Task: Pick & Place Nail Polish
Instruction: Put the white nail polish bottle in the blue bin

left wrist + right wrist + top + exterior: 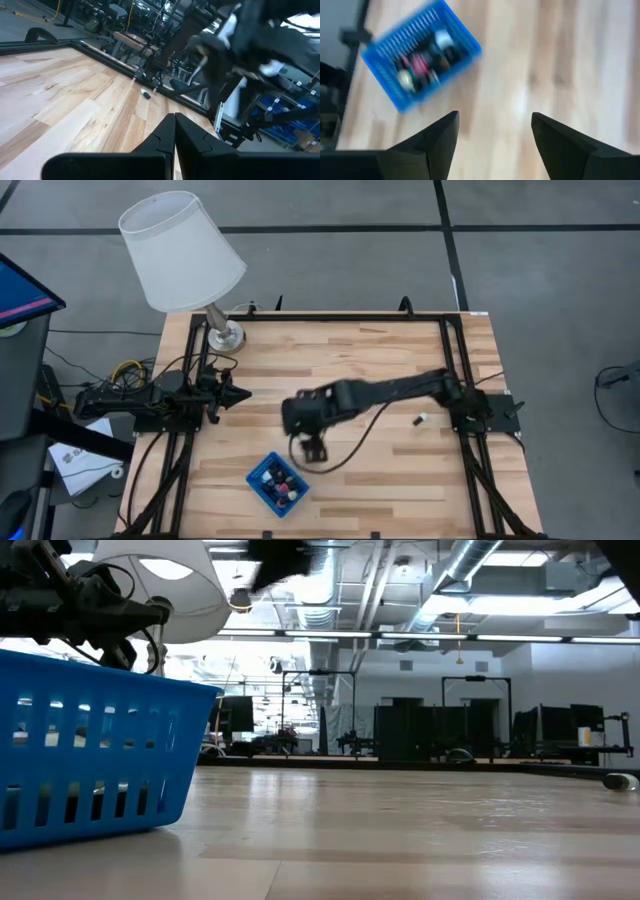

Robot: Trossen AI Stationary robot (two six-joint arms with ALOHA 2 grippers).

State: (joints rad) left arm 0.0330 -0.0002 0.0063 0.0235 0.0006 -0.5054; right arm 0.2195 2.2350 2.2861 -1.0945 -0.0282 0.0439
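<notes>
— Looking down from above, where do you see the nail polish bottles?

— Most of them are inside the rectangular blue basket (263,481), at about 6 o'clock on the wooden table (330,360). The bottles in the basket (422,64) show pink, dark and pale colours in the right wrist view, but I cannot count them. One more small bottle (421,419) lies alone on the wood at about 3 o'clock, near the base of the right arm. It lies on its side, well apart from the basket.

— And the right gripper?

— The right gripper (314,447) hangs over the table centre, just at 1 o'clock from the basket. Its two fingers (437,137) stand wide apart and nothing is between them.

— What about the left one?

— The left gripper (237,393) waits at 9 o'clock, at the table edge. Its fingers (165,137) are pressed together, with nothing held.

— Anything else on the table?

— A lamp with a white shade (181,252) stands at about 11 o'clock, on a metal foot (225,334).
</notes>
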